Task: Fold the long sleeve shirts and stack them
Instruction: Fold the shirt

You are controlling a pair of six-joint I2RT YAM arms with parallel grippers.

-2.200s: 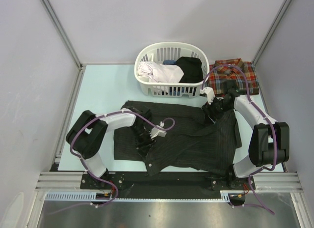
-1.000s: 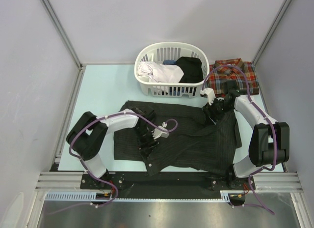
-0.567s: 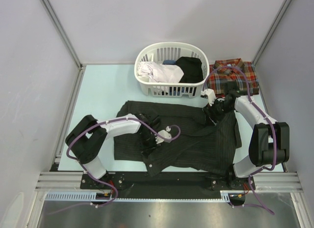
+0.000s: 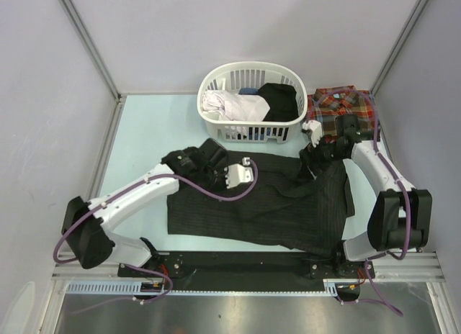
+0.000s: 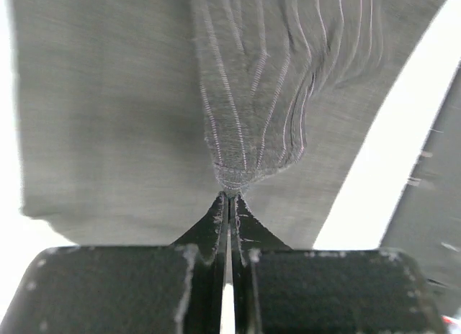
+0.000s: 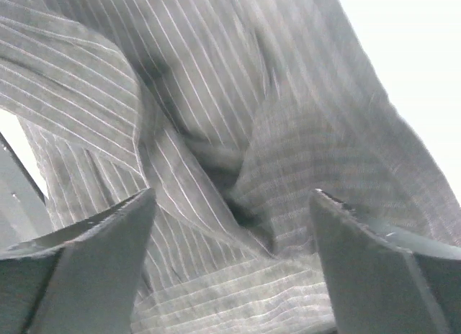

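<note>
The black pinstriped long sleeve shirt (image 4: 274,208) lies spread across the table's near half. My left gripper (image 4: 189,161) is over its back left corner, shut on a pinch of striped cloth (image 5: 248,143) that bunches into the fingertips (image 5: 220,208). My right gripper (image 4: 315,155) hovers over the shirt's back right part, its fingers (image 6: 130,219) wide apart above rumpled folds (image 6: 238,168), touching nothing I can see. The plaid long sleeve shirt (image 4: 346,109) lies folded at the back right.
A white laundry basket (image 4: 216,78) with white, blue and black clothes stands at the back centre, just behind both grippers. Grey walls close in left, right and behind. Pale table surface (image 4: 148,132) shows at the back left.
My left gripper shut on the shirt's cloth and swung from the shirt's near left to its back left, taking the loose front flap along. My right gripper opened wider and shifted slightly back.
</note>
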